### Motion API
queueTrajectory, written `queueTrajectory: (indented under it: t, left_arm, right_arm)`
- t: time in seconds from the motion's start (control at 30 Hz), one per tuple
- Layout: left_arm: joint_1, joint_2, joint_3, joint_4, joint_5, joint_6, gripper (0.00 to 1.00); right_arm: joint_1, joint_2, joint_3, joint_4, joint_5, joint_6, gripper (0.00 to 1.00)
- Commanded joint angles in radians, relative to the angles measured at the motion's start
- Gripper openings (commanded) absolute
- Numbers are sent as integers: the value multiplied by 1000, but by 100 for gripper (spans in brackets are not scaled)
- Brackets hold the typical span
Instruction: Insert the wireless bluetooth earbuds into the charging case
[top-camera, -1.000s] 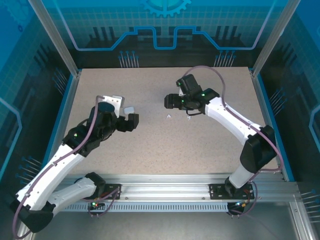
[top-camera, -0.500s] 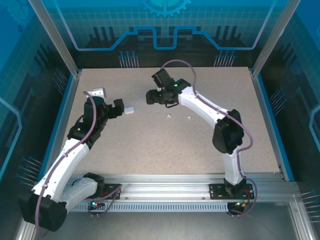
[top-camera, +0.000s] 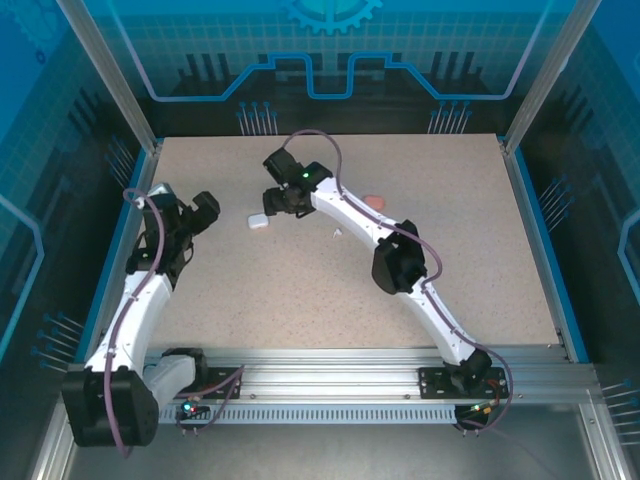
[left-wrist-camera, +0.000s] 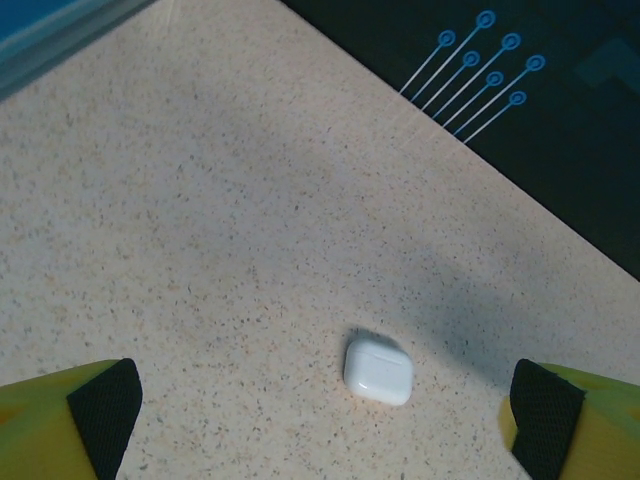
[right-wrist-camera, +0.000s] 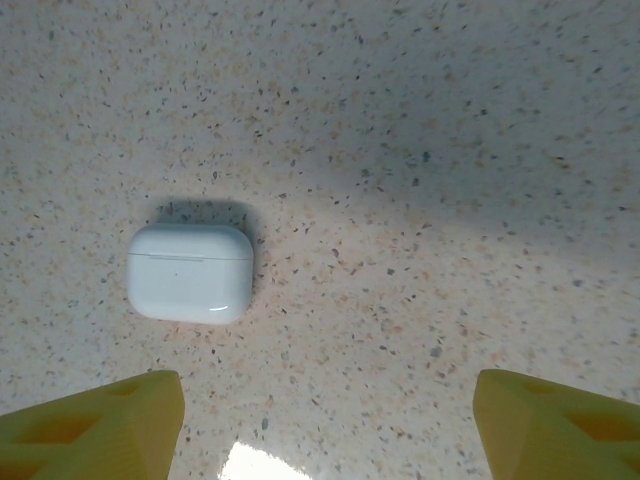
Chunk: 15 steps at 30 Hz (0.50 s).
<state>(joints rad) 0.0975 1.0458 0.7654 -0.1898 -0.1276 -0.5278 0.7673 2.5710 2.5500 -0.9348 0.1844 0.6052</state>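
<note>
Swinging left across the table (top-camera: 450, 260) since a second ago, the right gripper (top-camera: 270, 207) is hovering with jaws apart and empty, just above the closed white case (top-camera: 258, 222). Off to the left, the left gripper (top-camera: 206, 208) is hanging pulled back, jaws wide, gripping nothing. One white earbud (top-camera: 338, 233) is lying on the table right of that case, and a salmon-pink case (top-camera: 375, 201) is sitting farther right.
</note>
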Motion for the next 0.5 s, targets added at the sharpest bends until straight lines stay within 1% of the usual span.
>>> queueTrajectory:
  t: [0.0,0.1,0.23,0.33,0.4,0.47]
  left_arm:
    - [23,45,7,15,105,-58,99]
    - [25,115,37,-8,166,-48,99]
    - [16,267,107,-54,256,-32,99]
    - [-45,379,195,-121,237,21,99]
    - [-103,443,259,-169,187,68,99]
    - [-147,513,331,-209,165,94,99]
  right_arm:
    - [35,49,47,40,22,-21,77]
    - [46,71,64,40,46,-10,77]
    - [44,16,52,5,90,-5,77]
    - [23,-78,-15,-9,126,-3,77]
    - [-2,-147,-94,-11,133,12,77]
    - [-32,-235,-196,1,132,22,77]
